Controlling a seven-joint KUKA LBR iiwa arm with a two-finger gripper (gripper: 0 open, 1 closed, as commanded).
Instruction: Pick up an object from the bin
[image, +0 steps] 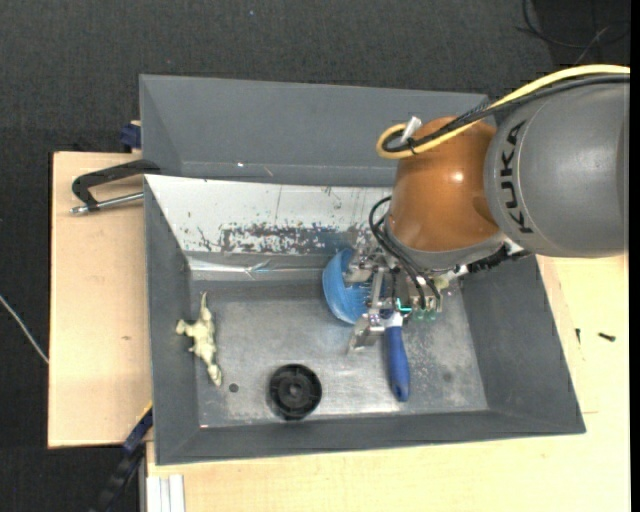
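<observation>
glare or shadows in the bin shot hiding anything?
Camera view: bright glare along the bin's back wall, above the floor and off every object. Camera view: the floor is evenly lit, so the black disc and cream toy animal stand out. Camera view: the arm covers part of the blue round thing.

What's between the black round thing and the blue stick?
Nothing: in the camera view, only bare bin floor lies between the black round thing and the blue stick.

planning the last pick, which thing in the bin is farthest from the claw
The cream toy dinosaur by the left wall; the black wheel, blue bowl and blue stick lie closer to the claw.
</observation>
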